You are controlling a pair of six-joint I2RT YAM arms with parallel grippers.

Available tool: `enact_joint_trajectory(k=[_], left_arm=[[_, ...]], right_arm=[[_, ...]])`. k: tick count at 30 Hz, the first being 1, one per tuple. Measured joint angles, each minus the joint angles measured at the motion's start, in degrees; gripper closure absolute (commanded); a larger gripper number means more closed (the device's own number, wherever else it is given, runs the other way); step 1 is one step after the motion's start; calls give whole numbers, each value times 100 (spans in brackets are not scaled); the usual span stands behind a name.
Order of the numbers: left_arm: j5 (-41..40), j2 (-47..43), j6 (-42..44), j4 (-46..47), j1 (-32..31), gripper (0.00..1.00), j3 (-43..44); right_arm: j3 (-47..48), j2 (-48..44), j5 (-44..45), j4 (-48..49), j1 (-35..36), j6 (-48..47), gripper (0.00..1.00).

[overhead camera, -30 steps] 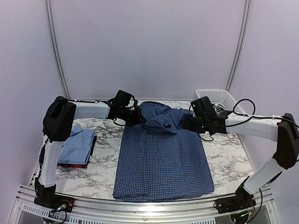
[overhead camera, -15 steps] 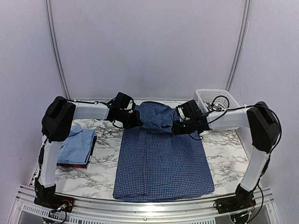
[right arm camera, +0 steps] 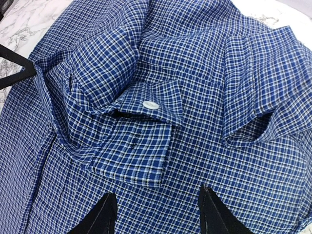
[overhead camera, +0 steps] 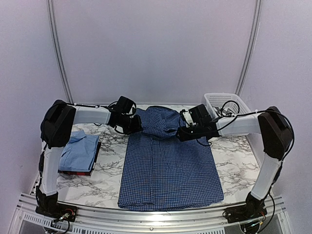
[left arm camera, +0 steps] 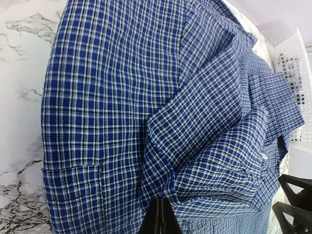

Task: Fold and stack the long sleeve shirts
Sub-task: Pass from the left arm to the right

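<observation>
Marbled table, white booth wall. Navy check shirt spread out; left jaws closed, seemingly pinching its shoulder. Right jaws parted over its rumpled top.

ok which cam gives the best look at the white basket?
Top external: most of the white basket shows, rim and walls, at the far right of the marble table. Left wrist catches only a slice of its lattice wall past the checked shirt. Right wrist shows none of it.
</observation>
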Motion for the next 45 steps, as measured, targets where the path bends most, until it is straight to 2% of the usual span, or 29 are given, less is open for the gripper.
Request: enact_joint_trajectory(k=[8,23,27,30,34,41,45], left_arm=[[-42,-72,-7,-24,4,100,0],[35,-72,0,-39,44,100,0],[59,-72,0,-42,44,100,0],[61,-72,0,-42,44,100,0],[63,-72,0,-46,44,100,0],[153,-72,11,-55,48,100,0],[310,-103,17,-57,48,100,-24]], right_arm=[[258,129,-286,-9,-33,275,44],[553,695,-896,-129,-321,1161,52],[553,791,-1279,42,-321,1432,62],[529,813,-1515,254,-319,1648,76],[442,811,-1720,518,-313,1878,100],[136,645,-1770,612,-157,2074,100],[-339,24,-1550,586,214,2291,100]])
